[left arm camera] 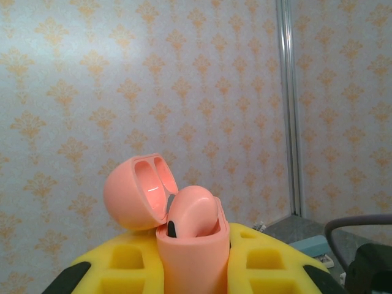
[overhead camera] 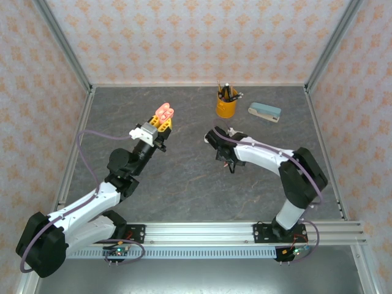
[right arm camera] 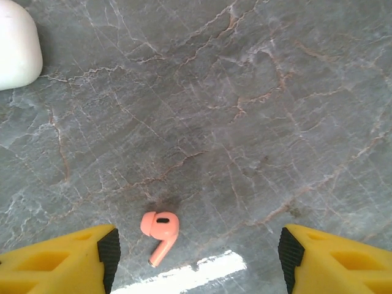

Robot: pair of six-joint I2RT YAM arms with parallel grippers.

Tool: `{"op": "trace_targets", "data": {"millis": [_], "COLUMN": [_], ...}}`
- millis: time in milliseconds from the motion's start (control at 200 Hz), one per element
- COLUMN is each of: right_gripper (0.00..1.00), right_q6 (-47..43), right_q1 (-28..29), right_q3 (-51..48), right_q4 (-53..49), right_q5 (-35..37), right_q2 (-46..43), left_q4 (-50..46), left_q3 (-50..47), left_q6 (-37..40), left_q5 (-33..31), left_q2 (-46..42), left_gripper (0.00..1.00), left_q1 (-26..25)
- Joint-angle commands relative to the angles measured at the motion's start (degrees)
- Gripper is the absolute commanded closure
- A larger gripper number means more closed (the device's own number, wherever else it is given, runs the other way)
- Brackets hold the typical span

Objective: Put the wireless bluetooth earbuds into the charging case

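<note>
My left gripper (overhead camera: 160,125) is raised off the table and shut on a salmon-pink charging case (left arm camera: 190,257), which stands upright between its yellow fingers (left arm camera: 122,263). The case's lid (left arm camera: 138,193) is flipped open, and one salmon-pink earbud (left arm camera: 193,211) sits in the case. A second salmon-pink earbud (right arm camera: 160,228) lies flat on the grey table. My right gripper (right arm camera: 199,254) hangs open above this earbud, which lies nearer the left finger (right arm camera: 92,257) and touches neither finger. A white case (right arm camera: 15,46) rests on the table beyond it.
At the back of the table stand a yellow cup of pens (overhead camera: 226,105) and a teal and white stapler (overhead camera: 264,111). Patterned walls enclose the table on three sides. A metal rail (overhead camera: 202,231) runs along the near edge.
</note>
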Motion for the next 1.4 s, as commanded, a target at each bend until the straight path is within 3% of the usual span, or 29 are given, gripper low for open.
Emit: {"op": "trace_targets", "data": {"millis": [0,470,761,1396], "right_gripper": [0.31,0.39,0.42,0.53], "right_q6": [1.9,-2.5,-3.5,-3.0], "right_q1": [-0.1,-3.6,-3.8,-4.9], "right_q3": [3.4,11.7,14.9,10.3], "right_q4": [-3.6,-8.5,-11.7,-8.6], "right_q5": [-0.5,-10.7,-11.4,-13.0], "right_q2": [2.6,11.4,14.6,14.3], "left_q4": [1.6,2.2,2.2,2.3], "left_q3": [-0.6,-1.0,-1.1,-0.9], "left_q6": [-0.9,-0.5,-0.3,-0.3], "left_q5": [0.5,0.3,0.1,0.1], "left_q2": [0.0,0.3,0.2,0.7], "left_gripper": [1.0,1.0,1.0,1.0], "left_q1": [-0.3,-0.3,-0.3,-0.3]}}
